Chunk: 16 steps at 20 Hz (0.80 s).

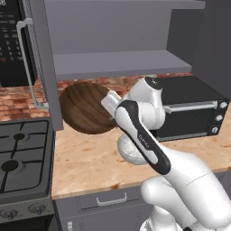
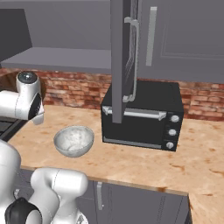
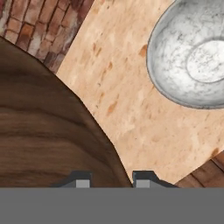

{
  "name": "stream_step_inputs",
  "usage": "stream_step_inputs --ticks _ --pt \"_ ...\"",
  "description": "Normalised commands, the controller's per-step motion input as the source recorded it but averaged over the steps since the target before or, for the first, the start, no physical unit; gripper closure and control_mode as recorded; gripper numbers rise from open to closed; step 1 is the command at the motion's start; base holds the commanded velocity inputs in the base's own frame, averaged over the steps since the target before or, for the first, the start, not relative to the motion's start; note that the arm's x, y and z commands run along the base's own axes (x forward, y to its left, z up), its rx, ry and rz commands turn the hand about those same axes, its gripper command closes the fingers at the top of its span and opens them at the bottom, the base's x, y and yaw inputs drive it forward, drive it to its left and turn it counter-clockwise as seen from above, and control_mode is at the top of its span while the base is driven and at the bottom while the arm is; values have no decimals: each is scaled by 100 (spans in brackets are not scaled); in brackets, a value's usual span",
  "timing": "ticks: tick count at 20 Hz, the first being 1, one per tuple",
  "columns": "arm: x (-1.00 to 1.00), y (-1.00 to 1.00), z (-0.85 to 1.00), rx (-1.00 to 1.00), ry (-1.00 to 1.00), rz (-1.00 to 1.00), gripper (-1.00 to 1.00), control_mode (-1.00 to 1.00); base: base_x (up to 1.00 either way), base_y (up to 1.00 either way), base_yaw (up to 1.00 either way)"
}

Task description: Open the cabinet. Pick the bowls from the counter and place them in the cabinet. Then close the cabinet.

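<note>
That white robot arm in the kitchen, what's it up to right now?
The white arm's two-finger gripper is shut on the rim of the wide dark-brown wood-grain bowl, holding it tilted on edge above the light tan mottled countertop, below the grey wall cabinet, whose doors stand open. The smaller white-grey speckled bowl sits on the counter, left of the black toaster oven. Neither bowl is on the cabinet shelf yet.

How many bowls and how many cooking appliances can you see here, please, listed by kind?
Wooden bowl: 1, lifted off the counter in the gripper.
Marble bowl: 1, resting on the counter.
Toaster oven: 1.
Gas stove: 1.
Microwave: 1.
Total: 5.
</note>
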Motion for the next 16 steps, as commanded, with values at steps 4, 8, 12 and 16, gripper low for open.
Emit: stream_step_inputs --ticks 4,8,12,16 --pt "0 -10 17 11 0 -5 100 -100 0 0 0" --pt "0 -16 27 9 0 -3 100 -100 0 0 0" --pt "0 -17 39 7 0 -3 100 -100 0 0 0" --pt "0 -9 38 5 0 -1 100 -100 0 0 0"
